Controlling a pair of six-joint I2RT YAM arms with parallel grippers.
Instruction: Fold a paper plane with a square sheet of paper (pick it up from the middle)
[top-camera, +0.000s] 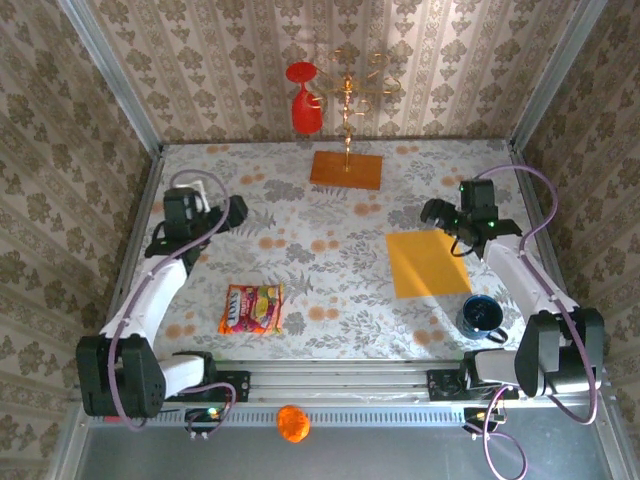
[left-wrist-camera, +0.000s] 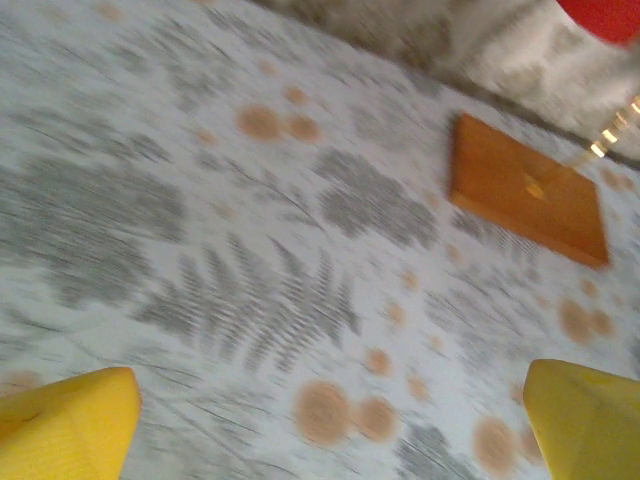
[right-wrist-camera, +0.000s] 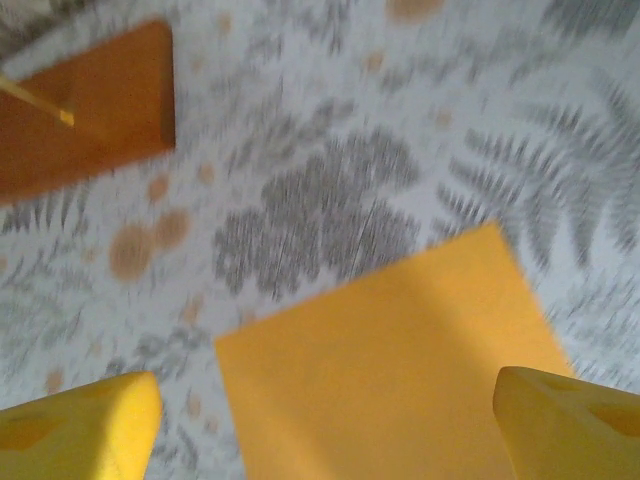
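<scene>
Lying flat, square sheet of paper (top-camera: 428, 262) is plain; snack packet (top-camera: 252, 308) print unreadable.

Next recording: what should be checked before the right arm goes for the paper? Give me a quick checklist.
1. Sheet of paper flat and unfolded: ok.
2. Right gripper open: ok.
3. Right gripper over the sheet's middle: not ok, it is nearer the far edge.
4. Left gripper open, away from the sheet: ok.
5. Mug clear of the sheet's near corner: ok.
</scene>
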